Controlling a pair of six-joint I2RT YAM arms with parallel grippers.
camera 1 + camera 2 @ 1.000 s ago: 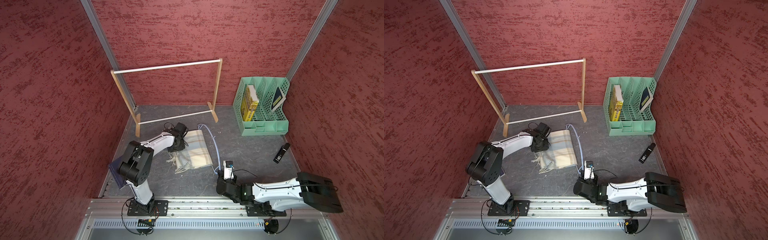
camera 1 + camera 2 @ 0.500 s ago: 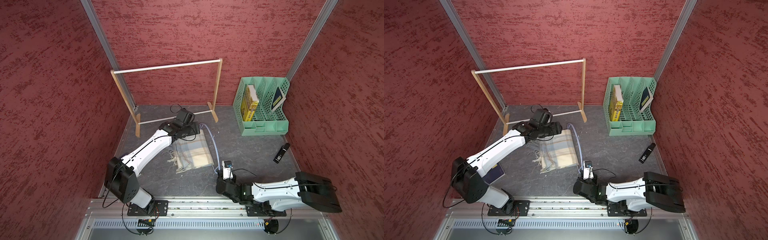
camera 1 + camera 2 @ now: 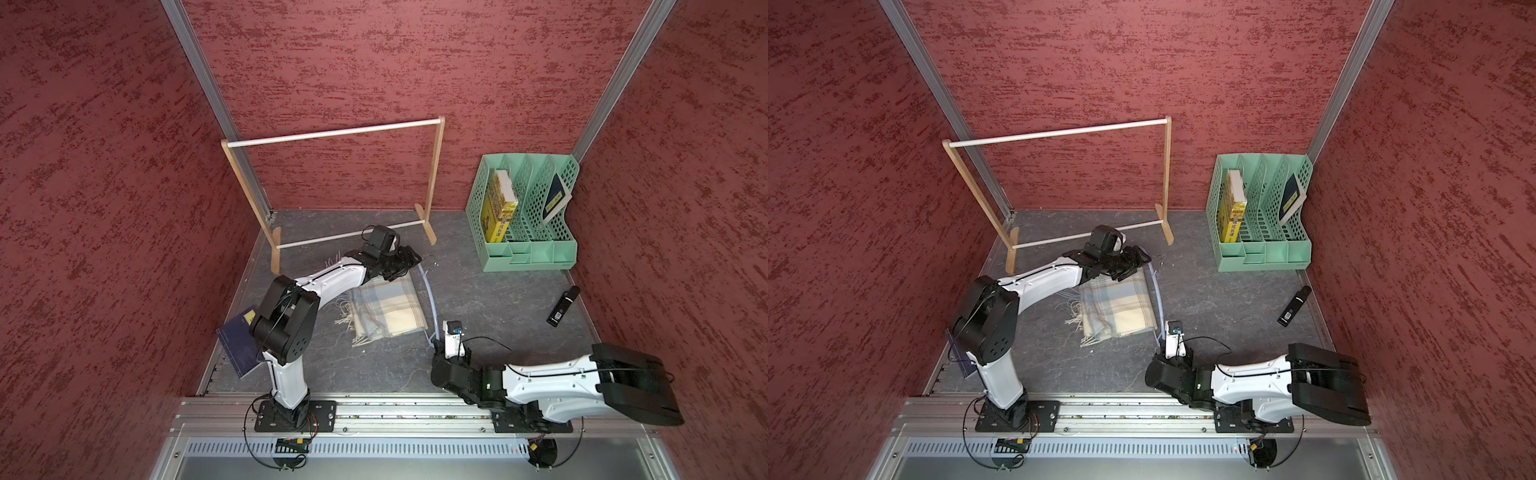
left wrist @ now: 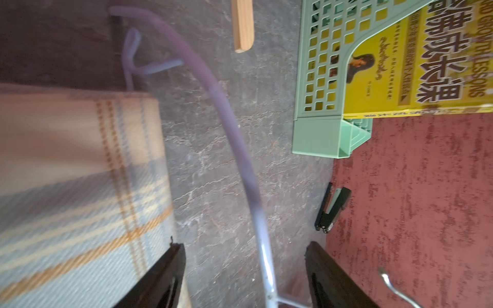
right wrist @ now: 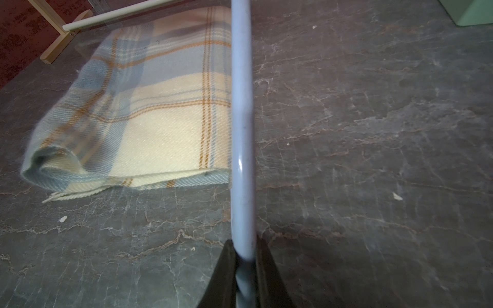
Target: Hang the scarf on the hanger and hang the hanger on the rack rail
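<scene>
Currently right gripper (image 5: 244, 257) is pinching hanger (image 3: 431, 297) at near end; left gripper (image 4: 244, 253), spread, is straddling far end. Next: clamp, then feed scarf (image 3: 386, 309) through.

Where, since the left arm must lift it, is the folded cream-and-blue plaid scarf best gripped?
Probably the thick rounded fold of the cream-and-blue plaid scarf, from above on the robot's left: it bulges off the table, while the opposite edge lies along the thin pale-blue hanger clamped in the right tool.

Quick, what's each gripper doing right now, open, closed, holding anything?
Left gripper: open, jaws either side of the hanger, not gripping it.
Right gripper: shut on the hanger.
</scene>
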